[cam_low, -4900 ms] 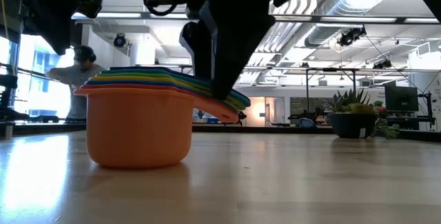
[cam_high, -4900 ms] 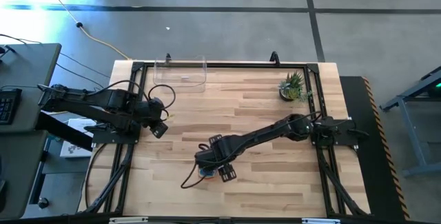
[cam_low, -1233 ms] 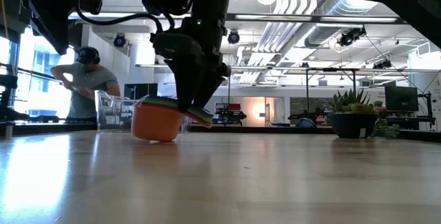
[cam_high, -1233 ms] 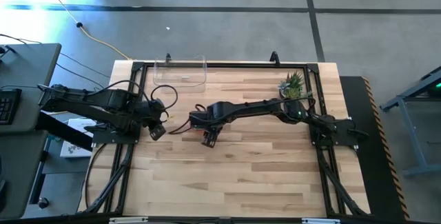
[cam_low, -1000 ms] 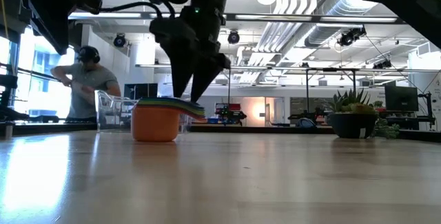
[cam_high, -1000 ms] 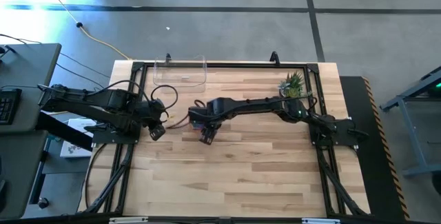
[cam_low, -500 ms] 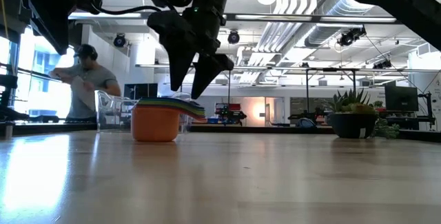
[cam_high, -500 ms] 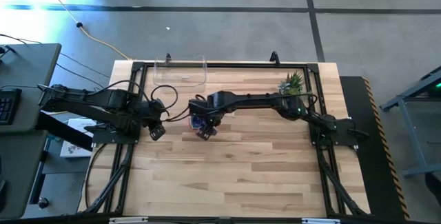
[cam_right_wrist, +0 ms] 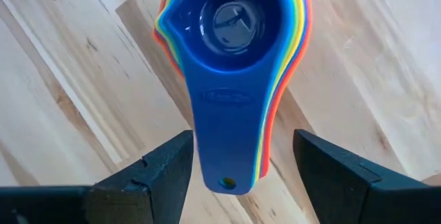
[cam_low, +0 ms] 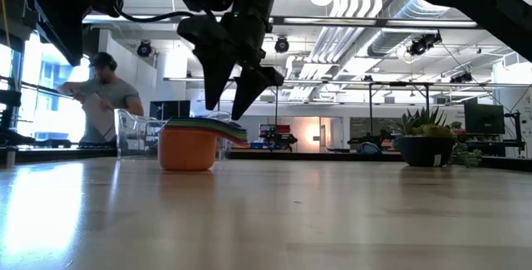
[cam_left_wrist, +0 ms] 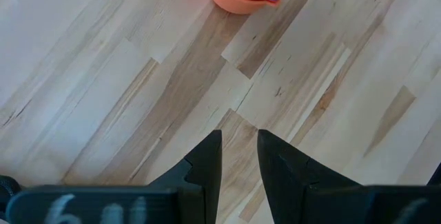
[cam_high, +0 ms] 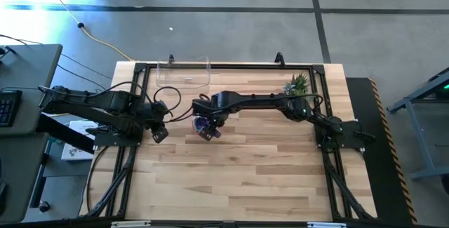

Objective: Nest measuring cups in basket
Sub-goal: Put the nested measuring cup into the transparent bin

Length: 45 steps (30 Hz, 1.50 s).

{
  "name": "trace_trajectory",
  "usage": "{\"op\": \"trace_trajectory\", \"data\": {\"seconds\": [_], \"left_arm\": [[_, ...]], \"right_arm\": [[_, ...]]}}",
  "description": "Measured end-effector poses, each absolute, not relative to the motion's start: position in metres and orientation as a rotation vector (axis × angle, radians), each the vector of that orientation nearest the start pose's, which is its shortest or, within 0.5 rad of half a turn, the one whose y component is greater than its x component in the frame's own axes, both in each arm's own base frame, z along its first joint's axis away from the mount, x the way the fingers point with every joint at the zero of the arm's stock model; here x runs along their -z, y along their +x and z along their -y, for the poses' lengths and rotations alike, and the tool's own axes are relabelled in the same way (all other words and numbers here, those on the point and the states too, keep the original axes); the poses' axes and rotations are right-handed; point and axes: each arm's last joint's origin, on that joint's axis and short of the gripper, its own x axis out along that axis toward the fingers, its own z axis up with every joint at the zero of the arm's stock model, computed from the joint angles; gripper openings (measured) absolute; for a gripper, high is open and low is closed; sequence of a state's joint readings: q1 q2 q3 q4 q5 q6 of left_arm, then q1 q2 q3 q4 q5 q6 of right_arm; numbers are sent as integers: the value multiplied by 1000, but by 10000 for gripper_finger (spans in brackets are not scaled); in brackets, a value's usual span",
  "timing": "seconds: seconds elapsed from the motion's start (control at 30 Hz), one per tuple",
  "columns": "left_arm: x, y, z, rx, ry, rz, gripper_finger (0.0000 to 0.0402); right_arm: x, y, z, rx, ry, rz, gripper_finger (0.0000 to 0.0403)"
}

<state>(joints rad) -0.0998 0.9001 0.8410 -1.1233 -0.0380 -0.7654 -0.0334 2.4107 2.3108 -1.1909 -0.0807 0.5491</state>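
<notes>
We see the cups [cam_right_wrist: 231,65] nested on the table, short of the basket [cam_high: 184,74] at the far-left edge. Our right gripper [cam_right_wrist: 242,172] hangs just above, wide and empty, fingers straddling the handles; left gripper [cam_left_wrist: 239,156] waits narrow, left

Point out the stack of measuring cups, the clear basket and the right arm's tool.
measuring cups [cam_right_wrist: 231,24], right wrist view, on the top blue cup's bowl.
basket [cam_high: 184,74], high view, on its clear floor.
right tool [cam_right_wrist: 241,158], right wrist view, between its open fingertips.

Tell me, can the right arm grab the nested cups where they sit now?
Probably yes: the right gripper hangs open just above the nested cups, fingers either side of the handles, nothing between.
</notes>
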Motion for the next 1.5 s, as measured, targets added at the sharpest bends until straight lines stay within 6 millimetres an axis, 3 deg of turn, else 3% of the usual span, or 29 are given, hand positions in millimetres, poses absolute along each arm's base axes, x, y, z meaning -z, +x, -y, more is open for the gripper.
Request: {"op": "trace_trajectory", "data": {"seconds": [0.87,1.5], "left_arm": [[-266,140,13,-400,-590,-1132,85],[-266,140,13,-400,-588,-1131,85]], "right_arm": [[-217,495,5,302,484,-1268,241],[-190,502,-1,317,459,-1314,241]]}}
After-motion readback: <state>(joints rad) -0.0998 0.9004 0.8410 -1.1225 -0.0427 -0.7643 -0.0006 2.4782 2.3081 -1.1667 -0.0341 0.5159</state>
